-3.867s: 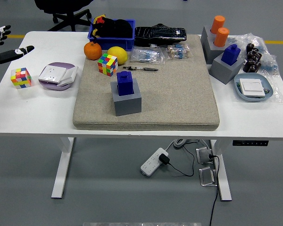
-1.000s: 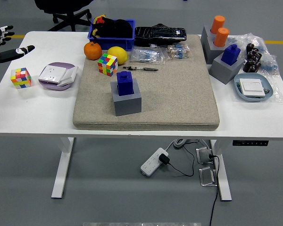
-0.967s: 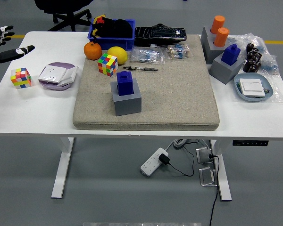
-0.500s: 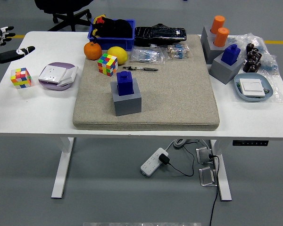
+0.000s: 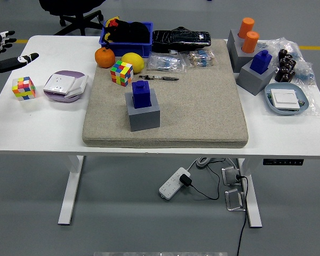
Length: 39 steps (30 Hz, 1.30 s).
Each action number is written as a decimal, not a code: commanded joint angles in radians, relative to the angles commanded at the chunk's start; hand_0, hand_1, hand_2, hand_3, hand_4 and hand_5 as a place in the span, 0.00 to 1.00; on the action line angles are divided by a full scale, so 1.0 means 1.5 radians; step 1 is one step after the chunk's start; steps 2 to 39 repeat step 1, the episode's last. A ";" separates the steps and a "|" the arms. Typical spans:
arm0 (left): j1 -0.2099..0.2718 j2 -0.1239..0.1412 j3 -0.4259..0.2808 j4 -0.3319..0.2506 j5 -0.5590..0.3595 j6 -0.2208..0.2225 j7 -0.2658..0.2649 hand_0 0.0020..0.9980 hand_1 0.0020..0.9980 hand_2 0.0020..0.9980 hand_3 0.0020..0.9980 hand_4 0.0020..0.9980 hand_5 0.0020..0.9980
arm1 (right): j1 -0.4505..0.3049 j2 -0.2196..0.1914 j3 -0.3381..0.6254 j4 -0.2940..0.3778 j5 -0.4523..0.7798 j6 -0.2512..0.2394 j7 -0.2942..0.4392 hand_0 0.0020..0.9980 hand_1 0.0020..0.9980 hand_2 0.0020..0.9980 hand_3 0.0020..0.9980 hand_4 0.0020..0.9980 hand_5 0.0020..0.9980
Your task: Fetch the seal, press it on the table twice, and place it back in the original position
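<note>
Blue seal on grey block, Rubik's cube behind, tweezers near

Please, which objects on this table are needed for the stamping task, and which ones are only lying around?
Needed for the task:
blue seal on the mat
grey holder under it
beige mat
left hand, open at the table's far left

Only lying around:
two puzzle cubes
orange, lemon
second blue seal
orange cylinders
blue bin

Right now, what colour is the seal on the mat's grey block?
Dark blue seal, clearest in the head view.
</note>
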 joint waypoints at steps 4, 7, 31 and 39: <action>0.000 0.000 0.000 0.000 0.000 0.000 0.000 0.87 0.88 0.88 0.92 0.97 0.41 | 0.000 0.000 0.001 0.000 0.000 0.000 0.000 0.84 0.73 0.70 0.71 0.75 0.52; 0.000 0.000 0.000 0.000 0.000 0.000 0.000 0.87 0.88 0.88 0.92 0.97 0.41 | 0.000 0.000 0.001 0.000 0.000 0.000 0.000 0.84 0.73 0.70 0.71 0.75 0.52; 0.000 0.000 0.000 0.000 0.000 0.000 0.000 0.87 0.88 0.88 0.92 0.97 0.41 | 0.000 0.000 0.001 0.000 0.000 0.000 0.000 0.84 0.73 0.70 0.71 0.75 0.52; 0.000 0.000 0.000 0.000 0.000 0.000 0.000 0.87 0.88 0.88 0.92 0.97 0.41 | 0.000 0.000 0.001 0.000 0.000 0.000 0.000 0.84 0.73 0.70 0.71 0.75 0.52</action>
